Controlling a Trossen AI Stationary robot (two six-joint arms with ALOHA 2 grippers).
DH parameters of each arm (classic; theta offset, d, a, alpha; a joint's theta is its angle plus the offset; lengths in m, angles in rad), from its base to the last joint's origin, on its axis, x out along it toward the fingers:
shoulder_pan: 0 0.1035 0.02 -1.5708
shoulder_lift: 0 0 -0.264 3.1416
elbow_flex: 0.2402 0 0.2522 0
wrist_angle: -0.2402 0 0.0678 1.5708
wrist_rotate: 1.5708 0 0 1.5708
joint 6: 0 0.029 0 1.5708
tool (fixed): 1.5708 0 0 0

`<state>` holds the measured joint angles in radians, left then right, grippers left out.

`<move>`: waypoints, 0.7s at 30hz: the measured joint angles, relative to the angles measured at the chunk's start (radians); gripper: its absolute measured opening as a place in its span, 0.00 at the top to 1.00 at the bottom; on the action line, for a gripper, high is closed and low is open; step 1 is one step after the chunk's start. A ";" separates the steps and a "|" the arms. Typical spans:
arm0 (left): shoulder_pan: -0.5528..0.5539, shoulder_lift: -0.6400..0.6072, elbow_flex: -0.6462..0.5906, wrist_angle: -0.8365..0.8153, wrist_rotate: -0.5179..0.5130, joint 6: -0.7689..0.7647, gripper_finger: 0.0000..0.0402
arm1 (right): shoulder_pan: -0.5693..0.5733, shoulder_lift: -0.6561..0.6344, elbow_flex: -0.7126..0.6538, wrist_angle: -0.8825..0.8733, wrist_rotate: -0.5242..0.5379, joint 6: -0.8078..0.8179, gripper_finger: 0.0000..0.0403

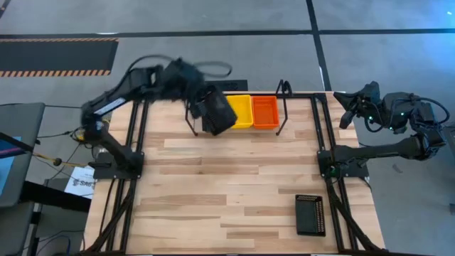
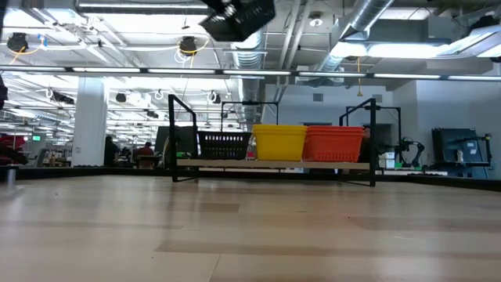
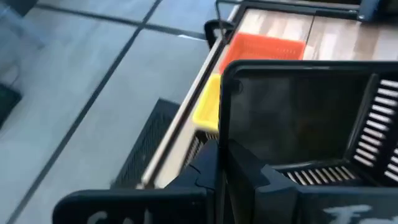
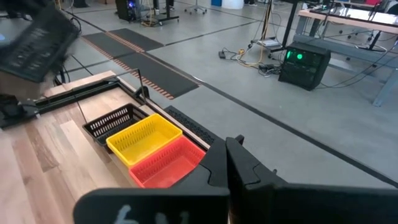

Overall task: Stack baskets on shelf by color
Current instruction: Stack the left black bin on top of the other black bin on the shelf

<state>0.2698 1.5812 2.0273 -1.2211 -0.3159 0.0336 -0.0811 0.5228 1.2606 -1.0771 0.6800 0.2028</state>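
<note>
The shelf (image 2: 183, 137) stands at the table's far edge. On it sit a black basket (image 2: 225, 145) at the left, yellow baskets (image 2: 279, 142) in the middle and red baskets (image 2: 333, 143) at the right. My left gripper (image 3: 224, 154) is shut on another black basket (image 1: 219, 112), held high over the shelf's left part; it shows at the low view's top (image 2: 239, 17). One more black basket (image 1: 310, 214) lies on the table near its front right corner. My right gripper (image 1: 350, 107) is shut beyond the table's far right corner, touching nothing. My left gripper holds the black basket by the rim of one wall (image 3: 225, 118), pinched with one finger (image 3: 208, 168) outside and the other (image 3: 252, 171) on the inner side. The basket is lifted clear, tilted, well above the shelf and the baskets on it.
The wooden table (image 1: 227, 178) is bare between the shelf and the lone black basket. Black frame rails (image 1: 323, 142) run along both sides of the table. The room with desks and cables lies beyond the far edge.
</note>
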 joint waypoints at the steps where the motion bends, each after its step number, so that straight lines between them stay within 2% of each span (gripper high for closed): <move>1: 0.029 0.034 0.040 0.004 0.042 0.039 1.00 | 0.000 0.000 0.000 0.001 0.000 0.000 1.00; 5: 0.129 0.175 0.189 -0.008 0.209 0.153 1.00 | 0.000 0.000 0.000 0.000 0.000 -0.001 1.00; 9: 0.209 0.312 0.326 -0.135 0.328 0.236 1.00 | 0.000 0.000 0.000 -0.004 0.000 -0.025 1.00; 12: 0.268 0.344 0.285 -0.215 0.356 0.261 1.00 | 0.000 0.000 0.000 -0.007 0.000 -0.028 1.00; 16: 0.323 0.382 0.241 -0.287 0.345 0.243 1.00 | 0.000 0.000 0.000 -0.007 0.000 -0.052 1.00; 21: 0.337 0.420 0.239 -0.245 0.330 0.298 1.00 | 0.000 0.000 0.000 -0.007 0.000 -0.053 1.00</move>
<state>0.6067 2.0009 2.2662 -1.4664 0.0143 0.3313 -0.0811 0.5224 1.2606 -1.0840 0.6804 0.1496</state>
